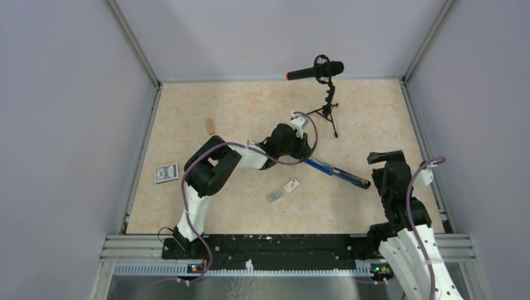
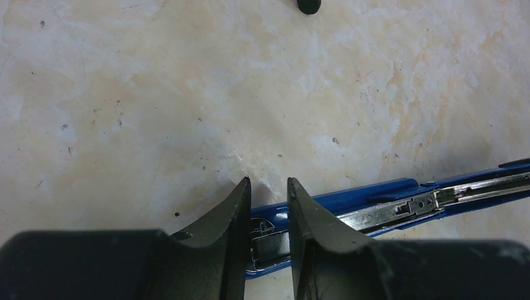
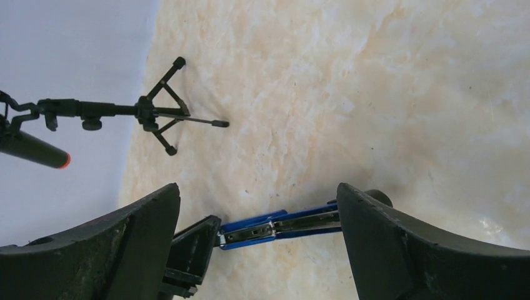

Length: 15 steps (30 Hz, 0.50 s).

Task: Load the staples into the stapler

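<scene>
The stapler is a blue bar lying opened flat mid-table, with a silvery rail inside and a black end at its right. No grey-green stapler shows. My left gripper stands at its left end. In the left wrist view the fingers stand almost together over that end of the stapler. The staples lie in front of it: a white box and a grey metallic block. My right gripper is open and empty near the black end. In the right wrist view, my right gripper frames the stapler.
A microphone on a small tripod stands at the back, also in the right wrist view. A brown wooden block lies back left. A blue-patterned card pack lies at the left. Grey walls enclose the table.
</scene>
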Available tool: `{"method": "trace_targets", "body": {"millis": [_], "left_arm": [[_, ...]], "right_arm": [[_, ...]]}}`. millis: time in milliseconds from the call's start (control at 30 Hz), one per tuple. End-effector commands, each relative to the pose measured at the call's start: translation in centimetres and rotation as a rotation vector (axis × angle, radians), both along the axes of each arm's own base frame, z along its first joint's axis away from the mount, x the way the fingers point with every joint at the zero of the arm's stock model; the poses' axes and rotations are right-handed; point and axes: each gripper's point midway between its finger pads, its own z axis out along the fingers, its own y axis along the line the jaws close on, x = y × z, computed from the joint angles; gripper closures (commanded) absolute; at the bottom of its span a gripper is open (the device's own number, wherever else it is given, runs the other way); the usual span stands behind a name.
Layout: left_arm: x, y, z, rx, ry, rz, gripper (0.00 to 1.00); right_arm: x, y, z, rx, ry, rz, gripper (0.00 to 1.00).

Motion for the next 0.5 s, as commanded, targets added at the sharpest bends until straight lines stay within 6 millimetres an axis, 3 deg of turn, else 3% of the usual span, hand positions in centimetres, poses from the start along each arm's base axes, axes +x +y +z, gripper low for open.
{"method": "trace_targets", "body": {"millis": [0, 200, 467], "left_arm": [[-3.9, 1.8, -4.9, 0.134, 0.141, -0.051, 0.67], [-4.0, 1.9, -5.0, 0.138, 0.136, -0.054, 0.67], [-4.1, 1.8, -5.1, 0.136, 0.142, -0.060, 0.67]], "right_arm": [[1.0, 0.3, 0.5, -0.123, -0.007, 0.097, 0.06], [0.6, 0.3, -3.4, -0.109, 0.153, 0.092, 0.01], [0.8, 0.7, -7.5, 0.014, 0.206, 0.143, 0.01]]}}
